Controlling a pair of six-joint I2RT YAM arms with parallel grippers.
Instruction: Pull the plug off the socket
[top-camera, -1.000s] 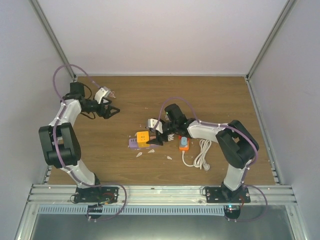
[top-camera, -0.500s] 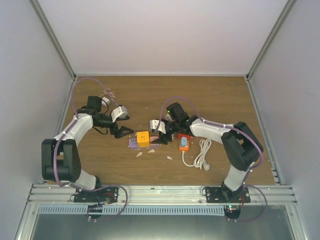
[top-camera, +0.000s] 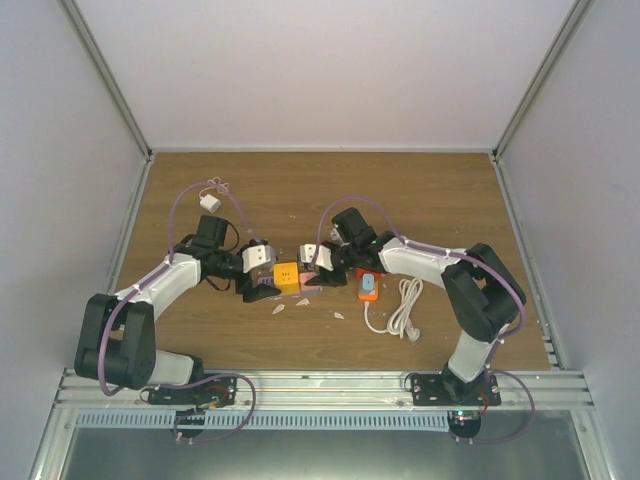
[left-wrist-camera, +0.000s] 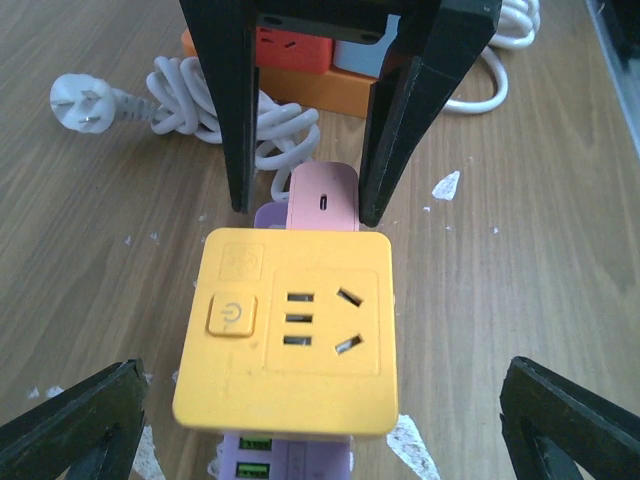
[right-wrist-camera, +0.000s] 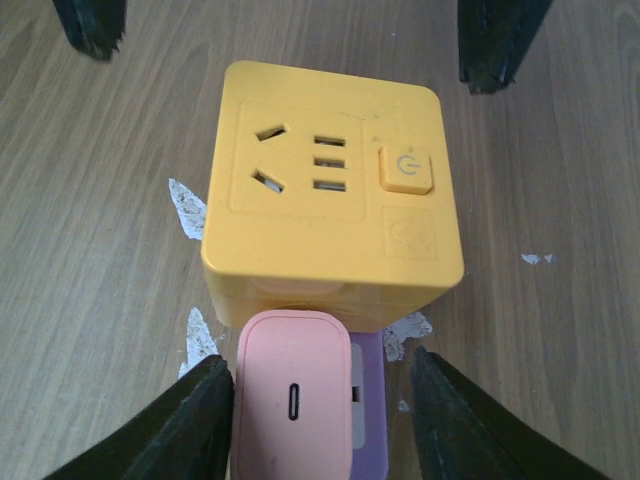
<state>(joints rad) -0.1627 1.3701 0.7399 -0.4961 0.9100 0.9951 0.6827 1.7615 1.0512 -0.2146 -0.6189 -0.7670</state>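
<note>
Pink plug (right-wrist-camera: 292, 400), lower end cropped, sits between parted fingers of right claw (right-wrist-camera: 320, 362)

SIGN: power symbol, circle with a stroke, raised on the square button (left-wrist-camera: 231, 316) atop the yellow socket cube (left-wrist-camera: 285, 335), seen from both wrist cameras | MARK: faint embossed square (left-wrist-camera: 242, 264) just beside the button, too shallow to make out | WORDS, BRANDS, NUMBERS: none legible in any view

Soft, even light from above falls on the desk (top-camera: 430, 190); shadows are faint and short. Top view slightly soft, wrist views crisp.
</note>
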